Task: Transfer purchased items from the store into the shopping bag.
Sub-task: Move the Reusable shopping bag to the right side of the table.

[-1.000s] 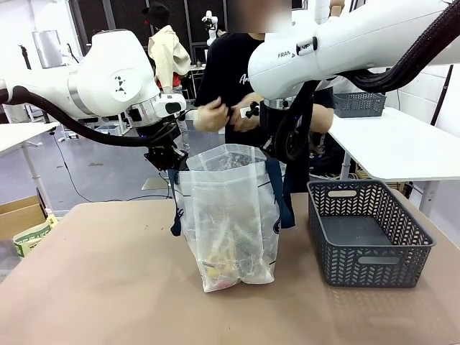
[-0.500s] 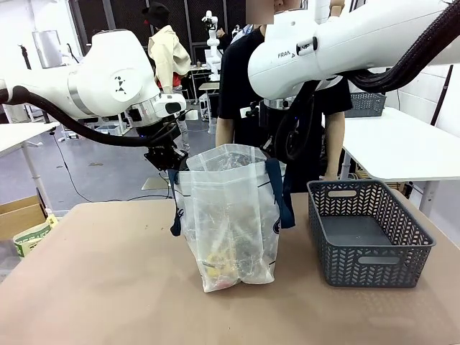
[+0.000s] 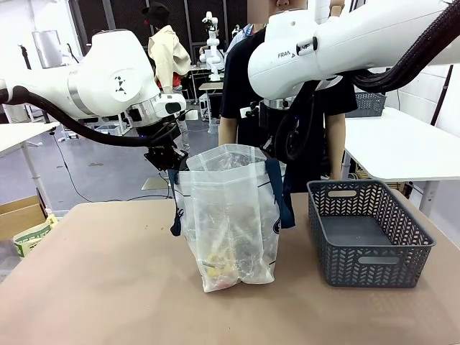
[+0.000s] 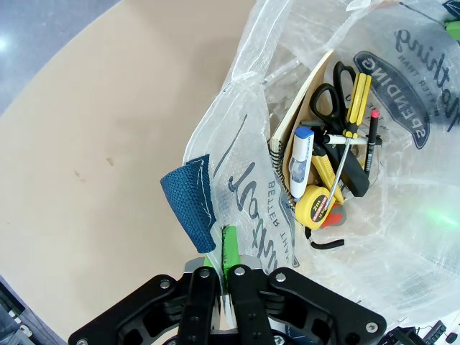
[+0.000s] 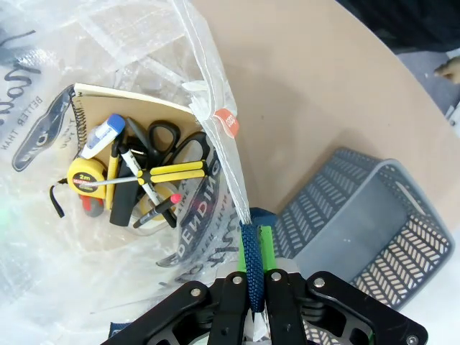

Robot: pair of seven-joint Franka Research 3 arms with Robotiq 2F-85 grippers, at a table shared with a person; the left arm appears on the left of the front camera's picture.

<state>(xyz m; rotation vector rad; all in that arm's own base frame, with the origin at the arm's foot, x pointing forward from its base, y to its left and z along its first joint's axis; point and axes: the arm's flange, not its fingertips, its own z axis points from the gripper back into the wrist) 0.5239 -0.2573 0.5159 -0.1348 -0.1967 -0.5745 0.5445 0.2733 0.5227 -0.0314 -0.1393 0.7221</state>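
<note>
Pinching opposite sides, both jaws hold the shopping bag [image 3: 228,215].

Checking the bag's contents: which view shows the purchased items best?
Left wrist view: it looks into the shopping bag at the purchased items, sharp and unobstructed. Right wrist view is close; front view blurs them behind plastic.

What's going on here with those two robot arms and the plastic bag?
The two arms are holding the shopping bag open on the table. The left gripper is pinched on the bag's rim beside one blue handle, and the right gripper is pinched on the other handle's strap. The items, among them scissors, a yellow tape measure and a screwdriver, lie at the bottom of the bag. A grey basket stands beside it, and a person stands across the table.
</note>
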